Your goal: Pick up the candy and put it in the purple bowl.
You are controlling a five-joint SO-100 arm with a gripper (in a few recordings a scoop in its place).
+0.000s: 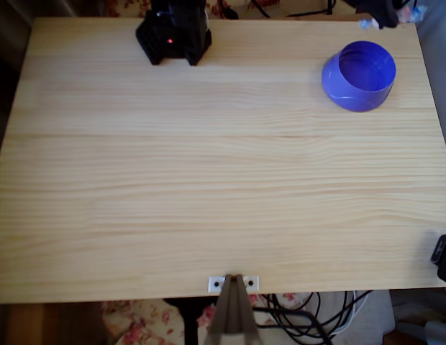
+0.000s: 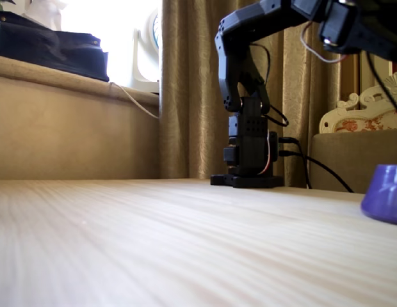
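The bowl (image 1: pixel 360 75) stands upright, mouth up, on the desk (image 1: pixel 208 187) near the far right corner in the overhead view; in the fixed view its wall shows at the right edge. The arm base (image 1: pixel 173 34) sits at the far edge, left of centre. The jaws (image 1: pixel 387 14) hang at the top right edge of the overhead view, just beyond the bowl. Bluish-white scraps there may be the candy (image 1: pixel 367 24); its long axis cannot be read. Whether the jaws pinch it cannot be told.
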